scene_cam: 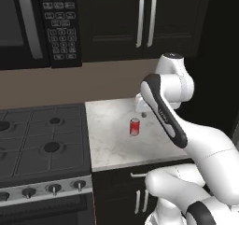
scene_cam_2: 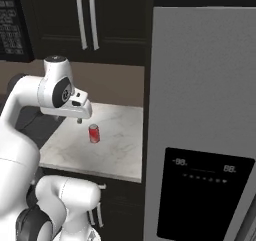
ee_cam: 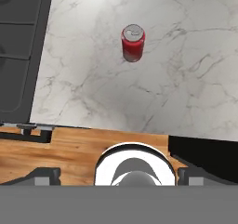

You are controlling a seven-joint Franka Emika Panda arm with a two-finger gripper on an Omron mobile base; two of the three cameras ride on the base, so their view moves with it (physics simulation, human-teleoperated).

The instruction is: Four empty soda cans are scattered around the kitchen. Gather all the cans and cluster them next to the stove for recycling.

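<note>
Hovering above the counter (scene_cam: pixel 112 140), the gripper (scene_cam: pixel 141 108) is pointing down with its jaws spread wide and nothing between them. One can (scene_cam: pixel 135 126) is standing upright on the marble top, red with a silver lid, its pull tab showing in the hand view (ee_cam: pixel 133 42). It is sitting lower than the gripper and farther back toward the wall, apart from the fingers. In the right base view the gripper (scene_cam_2: pixel 79 116) is hanging a little to the left of the can (scene_cam_2: pixel 94 133), not touching it. The can is resting on the counter between the stove (scene_cam: pixel 42 144) and the fridge (scene_cam_2: pixel 200 125), well clear of the stove's edge and of the grates.
</note>
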